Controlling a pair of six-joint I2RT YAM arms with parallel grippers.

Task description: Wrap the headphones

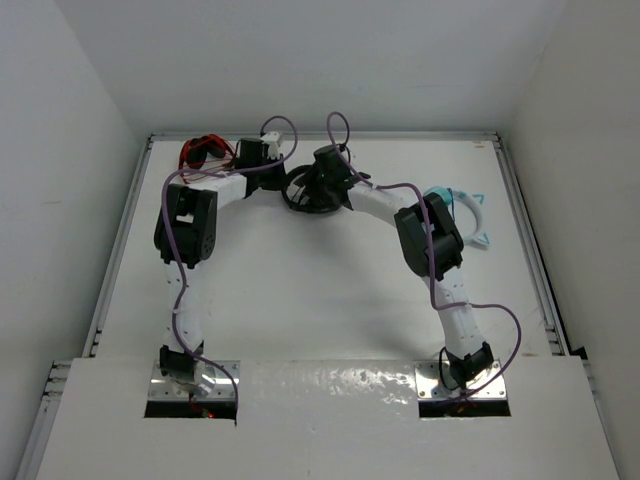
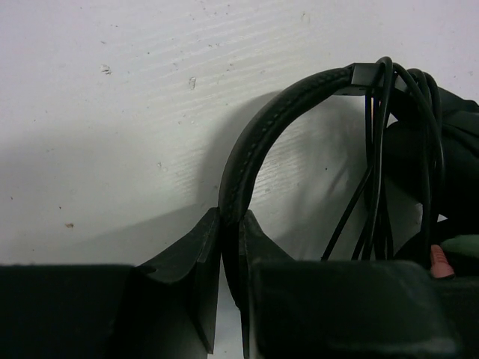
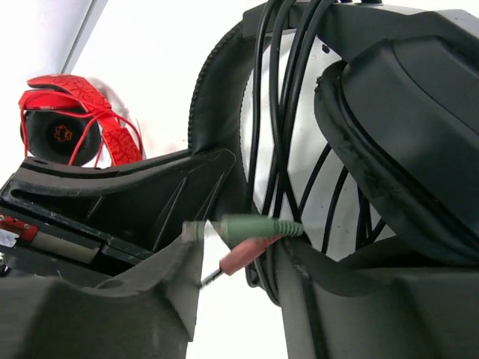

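Between the fingers of my left gripper [image 2: 230, 218] sits the padded headband [image 2: 251, 149] of the black headphones [image 1: 305, 208]. The jaws are clamped tight on it, and the band arches up and to the right of that grip. Past the top of the arch, turns of the cable [image 2: 378, 172] hang over the band, bunched too closely for me to count. Beyond them all is dark, and I cannot separate earcup from arm. The gripper's own body blocks the bottom of this view.

My right gripper [image 3: 238, 248] stands with its jaws parted. A green plug [image 3: 258, 226] and a pink plug [image 3: 241, 258] lie across the gap, blurred, and I cannot tell whether either finger touches them. Up to its right an earcup [image 3: 404, 127] is cut off by the frame edge. Well off to its left lie red headphones [image 3: 75, 120], partly hidden behind the left gripper.

From overhead, both grippers meet over the black headphones at the far middle of the table [image 1: 300, 290] and cover most of them. Teal headphones [image 1: 470, 210] peek out behind the right arm's elbow.
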